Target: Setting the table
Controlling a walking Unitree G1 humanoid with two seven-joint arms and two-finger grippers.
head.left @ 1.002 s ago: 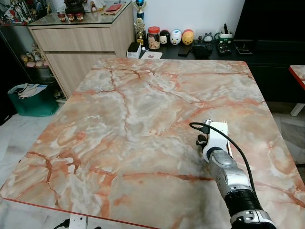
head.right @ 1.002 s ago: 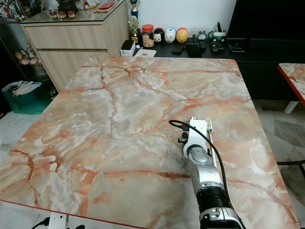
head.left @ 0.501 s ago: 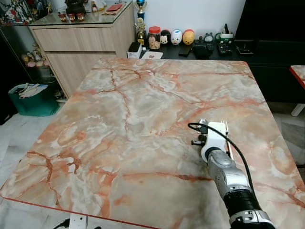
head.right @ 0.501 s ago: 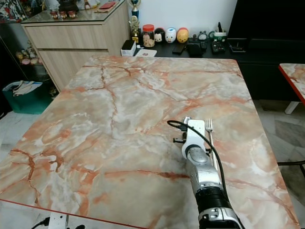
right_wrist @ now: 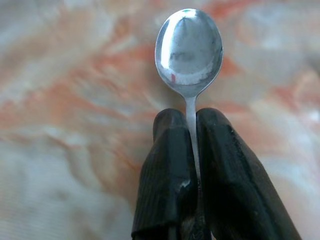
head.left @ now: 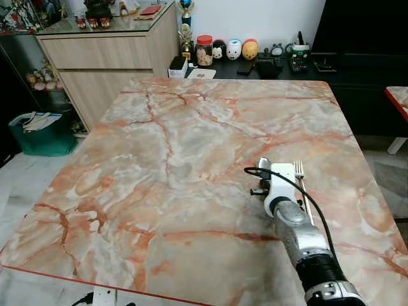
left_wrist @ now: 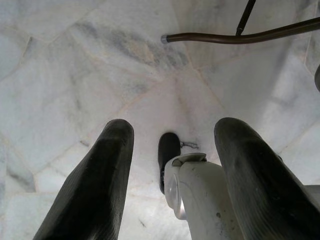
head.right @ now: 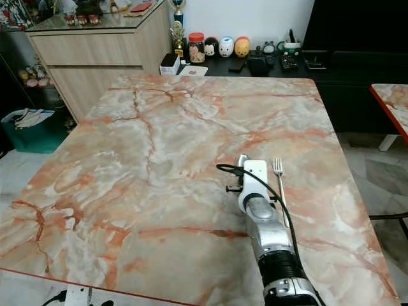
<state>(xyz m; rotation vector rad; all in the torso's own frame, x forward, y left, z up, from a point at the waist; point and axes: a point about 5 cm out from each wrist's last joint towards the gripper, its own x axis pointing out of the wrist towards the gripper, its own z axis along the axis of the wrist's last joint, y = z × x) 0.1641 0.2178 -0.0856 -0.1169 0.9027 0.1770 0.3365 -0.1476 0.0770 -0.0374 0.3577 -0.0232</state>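
spoon [right_wrist: 189, 47] handle hidden between fingers [right_wrist: 167, 170]

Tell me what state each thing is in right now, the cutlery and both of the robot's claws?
fork: lying flat on the marble table, tines pointing away from the robot, beside the right arm.
spoon: clamped by its handle, bowl sticking out past the fingertips.
right gripper: shut on the spoon, low over the table.
left gripper: open, holding nothing, hanging over the floor.
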